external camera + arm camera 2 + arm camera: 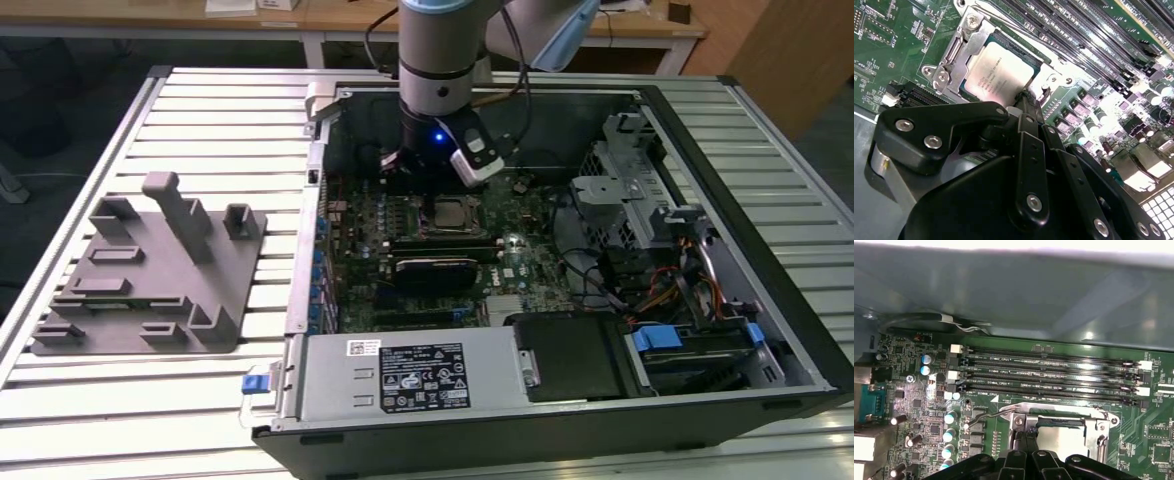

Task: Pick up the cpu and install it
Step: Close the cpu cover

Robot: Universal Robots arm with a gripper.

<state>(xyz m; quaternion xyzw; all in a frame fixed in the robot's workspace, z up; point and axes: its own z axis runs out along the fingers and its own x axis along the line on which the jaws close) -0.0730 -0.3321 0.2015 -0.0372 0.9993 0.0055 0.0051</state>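
Claw (1025,96) pinched to a point, holding nothing, tips at edge of cpu (999,70), flat in socket (951,57), upper left-centre of second wrist view. Seating step, seemingly nearly done. Calls next for light, level touch, no skewing.

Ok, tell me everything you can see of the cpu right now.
The cpu is a small thin square chip with a pale silver-grey metal top that carries faint dark print. It lies flat, top up, in the socket on the green motherboard, with the socket's bright metal frame along its edges. The gripper hangs just over it with its fingers together and its tips at one edge of the chip. I cannot tell whether they touch it. It is not held between them.
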